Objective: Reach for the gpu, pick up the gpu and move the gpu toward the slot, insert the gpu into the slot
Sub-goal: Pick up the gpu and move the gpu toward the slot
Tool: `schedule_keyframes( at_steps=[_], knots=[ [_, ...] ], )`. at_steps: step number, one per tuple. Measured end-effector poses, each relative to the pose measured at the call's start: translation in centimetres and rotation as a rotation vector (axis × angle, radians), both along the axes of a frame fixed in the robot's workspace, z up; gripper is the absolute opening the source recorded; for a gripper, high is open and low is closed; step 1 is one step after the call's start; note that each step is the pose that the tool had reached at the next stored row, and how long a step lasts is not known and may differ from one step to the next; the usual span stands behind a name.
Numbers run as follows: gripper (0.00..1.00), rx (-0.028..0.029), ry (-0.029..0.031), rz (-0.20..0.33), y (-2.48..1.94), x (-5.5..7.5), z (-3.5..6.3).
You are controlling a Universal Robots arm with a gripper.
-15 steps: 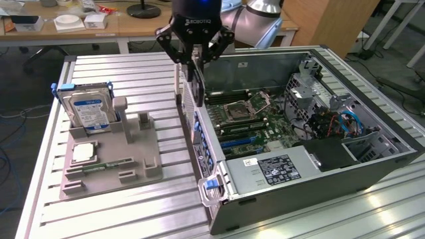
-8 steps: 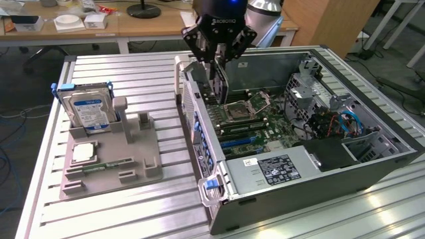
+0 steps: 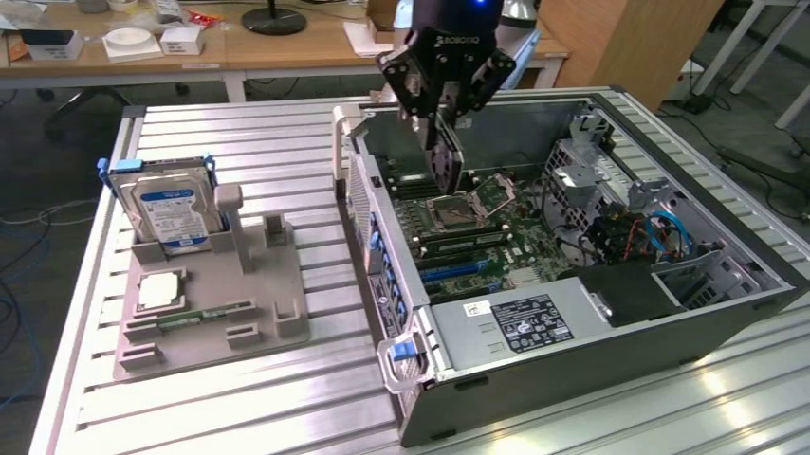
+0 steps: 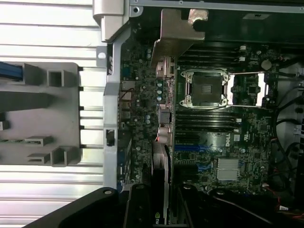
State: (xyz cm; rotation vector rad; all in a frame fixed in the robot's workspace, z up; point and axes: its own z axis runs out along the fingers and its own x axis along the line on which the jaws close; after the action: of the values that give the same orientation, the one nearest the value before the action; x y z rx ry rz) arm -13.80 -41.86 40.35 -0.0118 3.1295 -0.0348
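Above motherboard (image 3: 513, 237), gpu (image 3: 446, 163) lengthwise vertical

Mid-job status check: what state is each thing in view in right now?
hand, shut on the gpu.
gpu, held on edge over the motherboard.
computer case, lying on its side, open.
hard drive, upright in the grey holder.
memory stick, on its long edge in the grey holder.

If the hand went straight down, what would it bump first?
Probably the motherboard beside the processor socket; the gpu gripped in the hand would touch it first, though depth is unclear.
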Motion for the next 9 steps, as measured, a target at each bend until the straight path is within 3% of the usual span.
schedule_keyframes(
  at_steps=[9],
  knots=[
    [0.27, 0.0004, 0.0001, 0.003, 0.0, 2.9, 0.0]
  ],
)
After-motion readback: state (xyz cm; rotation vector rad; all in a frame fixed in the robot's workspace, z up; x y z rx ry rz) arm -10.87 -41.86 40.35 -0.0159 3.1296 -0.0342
